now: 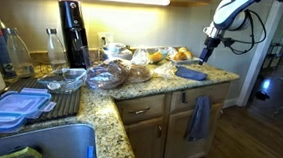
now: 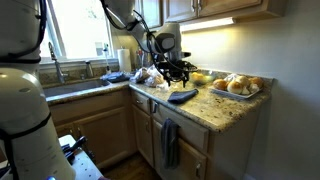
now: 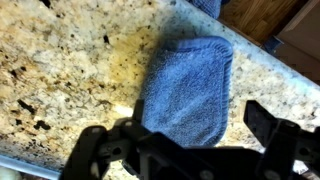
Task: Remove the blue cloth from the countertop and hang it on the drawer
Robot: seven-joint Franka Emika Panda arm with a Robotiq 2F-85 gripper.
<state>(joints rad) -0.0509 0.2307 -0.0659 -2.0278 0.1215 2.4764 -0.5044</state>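
A blue cloth (image 3: 188,88) lies flat on the speckled granite countertop (image 3: 70,70), near its edge. It shows in both exterior views (image 1: 190,71) (image 2: 182,96). My gripper (image 3: 180,135) is open and empty, hovering just above the cloth with one finger on each side of it. It also shows in both exterior views (image 1: 204,55) (image 2: 178,78). Another blue cloth (image 1: 199,118) (image 2: 170,142) hangs on the drawer front (image 1: 188,96) below the counter.
A tray of bread rolls (image 2: 238,86) sits behind the cloth. Bagged food and glass bowls (image 1: 110,73) crowd the counter's middle. A black soda machine (image 1: 73,32) stands at the back wall. A sink (image 1: 37,142) and plastic containers (image 1: 14,104) lie further along.
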